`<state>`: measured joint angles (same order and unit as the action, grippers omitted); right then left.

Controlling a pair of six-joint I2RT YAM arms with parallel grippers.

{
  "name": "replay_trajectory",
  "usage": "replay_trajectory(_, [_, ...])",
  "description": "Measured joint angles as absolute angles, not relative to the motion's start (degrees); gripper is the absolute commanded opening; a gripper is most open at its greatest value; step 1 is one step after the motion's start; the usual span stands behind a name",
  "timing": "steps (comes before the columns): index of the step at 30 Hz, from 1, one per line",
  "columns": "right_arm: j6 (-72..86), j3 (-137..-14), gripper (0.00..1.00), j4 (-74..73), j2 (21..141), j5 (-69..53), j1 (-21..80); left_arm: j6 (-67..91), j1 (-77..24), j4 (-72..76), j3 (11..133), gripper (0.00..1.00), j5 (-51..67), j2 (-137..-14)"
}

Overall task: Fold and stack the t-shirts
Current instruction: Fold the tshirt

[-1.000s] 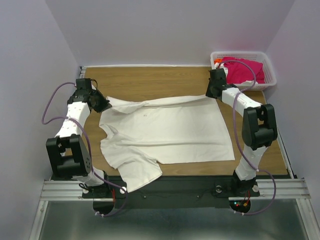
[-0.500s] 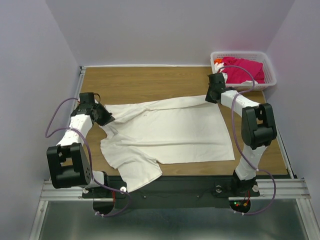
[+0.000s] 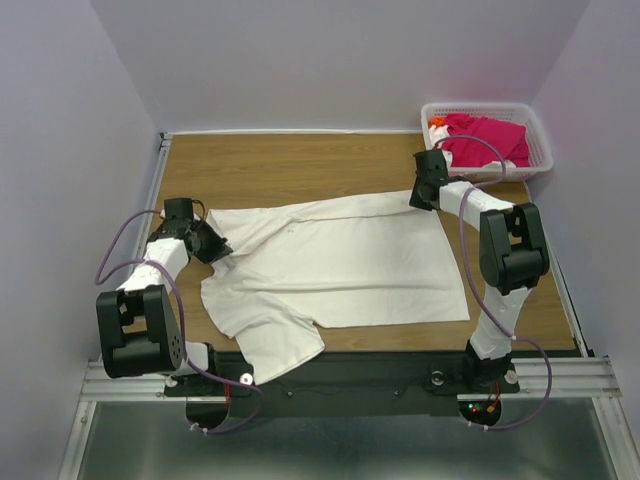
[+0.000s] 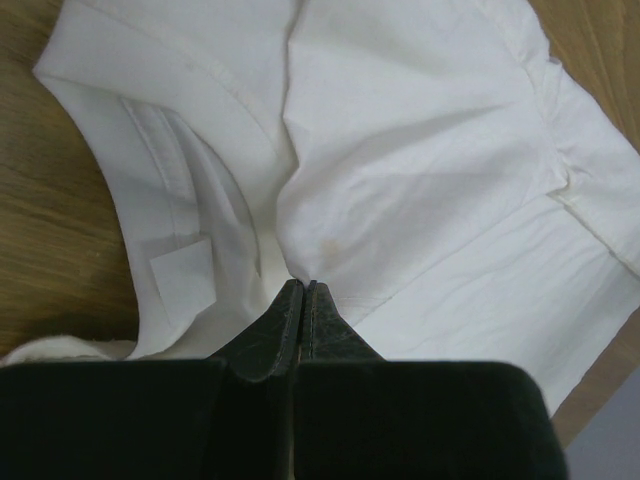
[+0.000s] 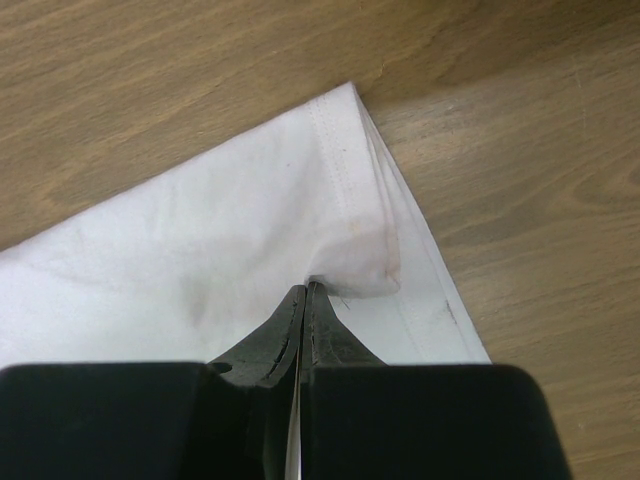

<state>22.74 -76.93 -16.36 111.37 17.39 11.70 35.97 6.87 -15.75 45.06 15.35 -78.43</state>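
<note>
Black left gripper (image 3: 213, 246) pinched shut on shoulder fold of large off-white cloth t-shirt (image 3: 340, 262), black right gripper (image 3: 420, 198) clamped on its hem corner, brown wooden table (image 3: 300, 165) beneath, shirt spread across mid-frame, white plastic lattice basket (image 3: 540, 150) in upper right corner, crumpled magenta-pink t-shirt (image 3: 487, 138) inside.

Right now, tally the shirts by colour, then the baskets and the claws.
Off-white short-sleeved cloth t-shirt: 1
Magenta-pink cloth shirt: 1
White plastic lattice basket: 1
Black two-finger claws: 2, the left claw and the right claw
Total: 5
</note>
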Motion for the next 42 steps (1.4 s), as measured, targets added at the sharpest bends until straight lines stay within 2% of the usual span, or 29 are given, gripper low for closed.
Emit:
replay_trajectory(10, [22.7, -76.9, 0.02, -16.4, 111.4, 17.9, 11.7, 37.2, 6.9, -14.4, 40.6, 0.00, 13.5, -75.1])
replay_trajectory(12, [22.8, -76.9, 0.06, -16.4, 111.4, 18.0, 11.7, 37.4, 6.9, -14.1, 40.0, 0.06, 13.4, -74.4])
replay_trajectory(13, [22.8, -76.9, 0.12, -16.4, 111.4, 18.0, 11.7, 37.5, 6.9, -14.0, 39.6, 0.10, 13.4, -74.3])
replay_trajectory(14, [22.9, -76.9, 0.21, -16.4, 111.4, 18.0, 11.7, 37.6, 6.9, -13.8, 39.3, 0.19, 13.4, -74.3])
replay_trajectory(15, [22.9, -76.9, 0.23, -16.4, 111.4, 18.0, 11.7, 37.6, 6.9, -13.5, 38.9, 0.25, 13.5, -74.3])
replay_trajectory(16, [22.9, -76.9, 0.25, -16.4, 111.4, 18.0, 11.7, 37.8, 6.9, -13.5, 38.6, 0.35, 13.5, -74.3])
replay_trajectory(17, [23.0, -76.9, 0.32, -16.4, 111.4, 18.0, 11.7, 37.9, 6.9, -13.5, 38.3, 0.41, 13.5, -74.3])
replay_trajectory(18, [23.2, -76.9, 0.33, -16.4, 111.4, 18.0, 11.7, 37.8, 6.9, -13.5, 38.2, 0.46, 13.6, -74.1])
replay_trajectory(19, [23.1, -76.9, 0.33, -16.4, 111.4, 17.9, 11.7, 37.9, 6.9, -13.5, 37.9, 0.63, 13.7, -74.0])
replay_trajectory(23, [23.0, -76.9, 0.39, -16.4, 111.1, 17.9, 11.7, 38.1, 6.8, -14.0, 37.9, 0.90, 13.6, -70.9])
replay_trajectory(30, [22.7, -77.2, 0.47, -16.4, 108.4, 17.8, 11.2, 36.4, 7.0, -15.0, 44.2, 0.92, 9.7, -70.6])
replay_trajectory(35, [22.7, -77.7, 0.51, -16.3, 108.2, 16.6, 9.9, 34.5, 7.7, -12.2, 52.1, 0.85, 7.2, -78.1])
replay_trajectory(42, [24.0, -77.6, 0.56, -16.3, 108.2, 13.8, 8.2, 32.0, 7.9, -11.2, 56.5, 0.85, 9.0, -88.2])
